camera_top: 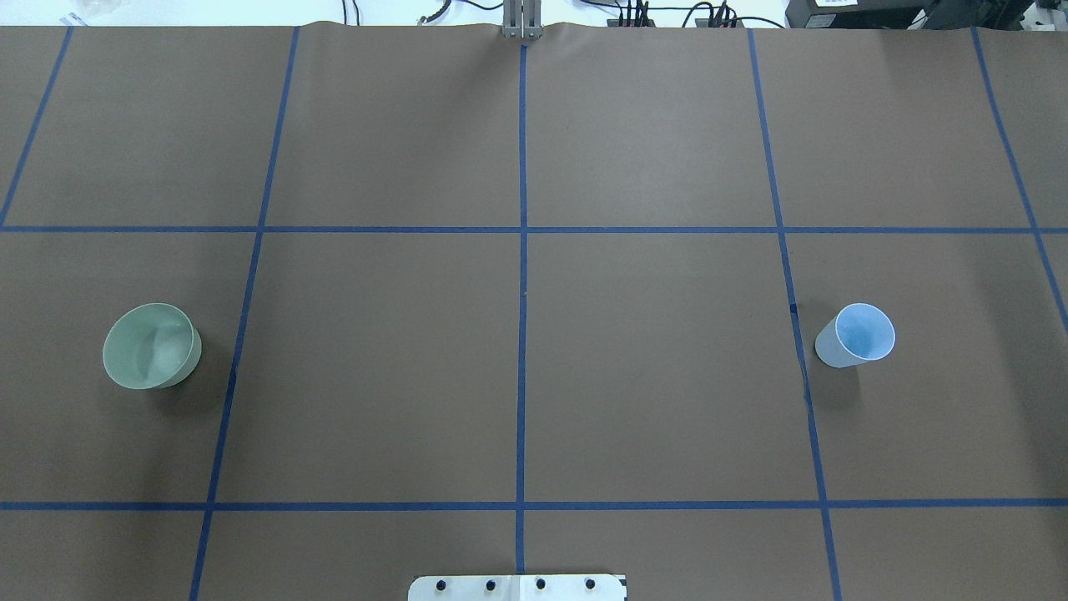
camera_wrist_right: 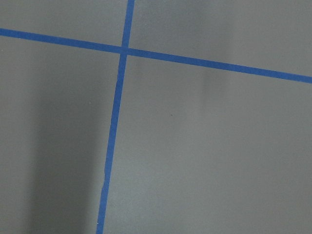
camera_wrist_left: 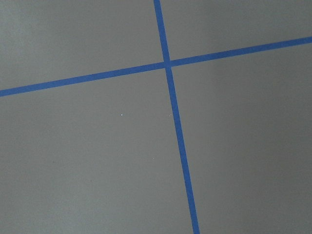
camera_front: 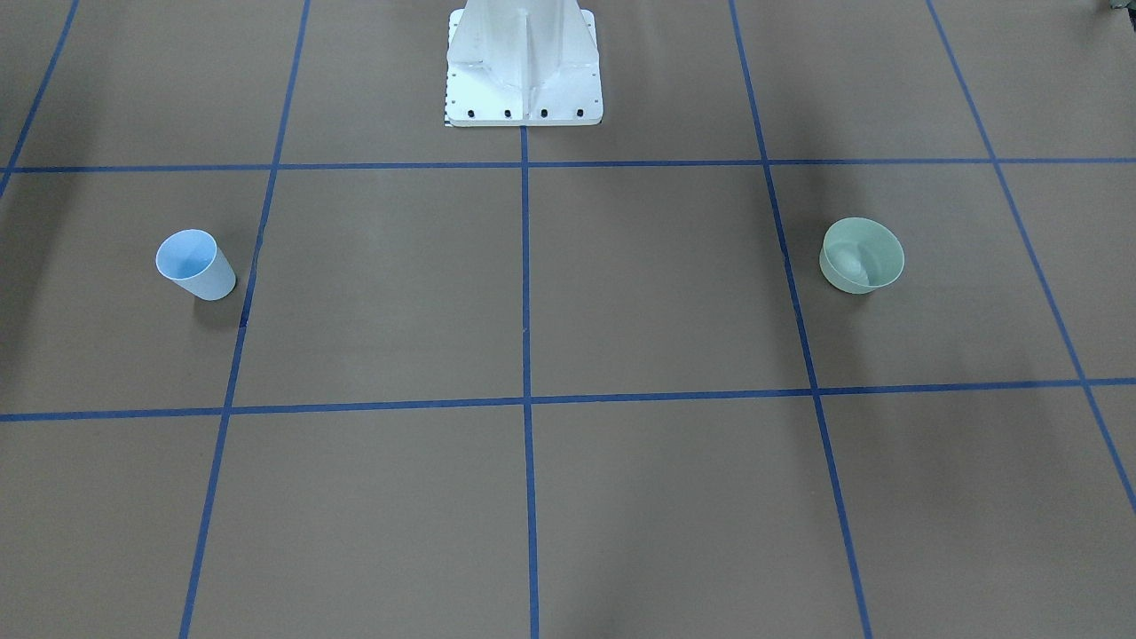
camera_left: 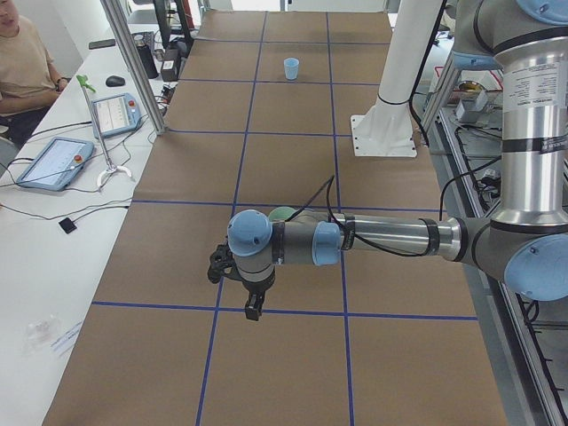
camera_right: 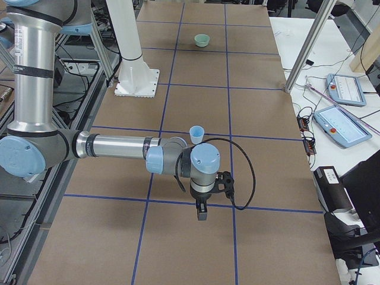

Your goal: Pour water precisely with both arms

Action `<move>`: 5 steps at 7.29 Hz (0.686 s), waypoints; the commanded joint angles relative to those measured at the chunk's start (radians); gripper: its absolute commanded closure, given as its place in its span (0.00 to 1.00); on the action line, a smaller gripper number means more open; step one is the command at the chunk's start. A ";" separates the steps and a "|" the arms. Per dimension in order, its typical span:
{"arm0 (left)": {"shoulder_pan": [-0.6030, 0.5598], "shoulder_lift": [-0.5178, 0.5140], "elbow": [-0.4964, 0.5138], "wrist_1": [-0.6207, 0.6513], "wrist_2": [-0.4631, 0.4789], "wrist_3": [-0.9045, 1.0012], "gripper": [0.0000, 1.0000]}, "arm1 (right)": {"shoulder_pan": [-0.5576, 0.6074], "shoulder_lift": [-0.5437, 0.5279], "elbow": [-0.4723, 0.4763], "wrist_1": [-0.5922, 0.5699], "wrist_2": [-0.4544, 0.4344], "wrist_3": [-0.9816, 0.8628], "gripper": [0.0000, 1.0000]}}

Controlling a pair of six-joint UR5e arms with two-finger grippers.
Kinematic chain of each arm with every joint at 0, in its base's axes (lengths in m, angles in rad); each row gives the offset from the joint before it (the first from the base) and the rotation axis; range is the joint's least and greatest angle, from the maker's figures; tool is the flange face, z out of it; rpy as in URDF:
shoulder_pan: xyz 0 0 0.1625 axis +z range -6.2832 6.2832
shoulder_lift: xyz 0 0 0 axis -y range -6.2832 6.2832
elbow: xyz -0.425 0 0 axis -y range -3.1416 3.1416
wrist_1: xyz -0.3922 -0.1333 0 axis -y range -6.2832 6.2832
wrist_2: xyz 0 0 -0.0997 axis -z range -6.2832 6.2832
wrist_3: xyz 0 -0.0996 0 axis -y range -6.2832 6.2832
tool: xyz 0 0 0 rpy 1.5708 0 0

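Observation:
A light-blue cup [camera_top: 855, 335] stands upright on the brown table on my right side; it also shows in the front view [camera_front: 195, 264]. A pale green bowl [camera_top: 152, 345] stands on my left side, also in the front view [camera_front: 862, 256]. A whitish glint inside the bowl may be water; I cannot tell for sure. My left gripper [camera_left: 253, 311] hangs above the table near the bowl [camera_left: 282, 214], fingers pointing down. My right gripper [camera_right: 202, 214] hangs near the cup [camera_right: 196, 134]. Both show only in the side views, so I cannot tell whether they are open or shut. The wrist views show only table and tape.
The white pedestal base [camera_front: 524, 71] stands at the table's robot-side edge. Blue tape lines [camera_top: 522, 250] divide the brown table. A person [camera_left: 22, 62] sits at a side bench with a tablet [camera_left: 53, 161]. Another control tablet [camera_right: 338, 124] lies on the same bench.

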 commanded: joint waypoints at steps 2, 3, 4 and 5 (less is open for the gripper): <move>0.000 0.000 -0.025 0.004 0.000 -0.002 0.00 | 0.000 0.002 0.002 0.000 0.000 0.002 0.00; 0.000 0.000 -0.025 0.005 0.000 -0.002 0.00 | 0.000 0.002 0.014 -0.005 -0.003 0.000 0.00; 0.000 -0.003 -0.027 0.000 0.000 -0.005 0.00 | 0.000 0.000 0.014 -0.005 -0.011 0.000 0.00; 0.000 -0.003 -0.042 -0.002 -0.006 -0.009 0.00 | 0.000 0.003 0.018 0.003 0.001 0.008 0.00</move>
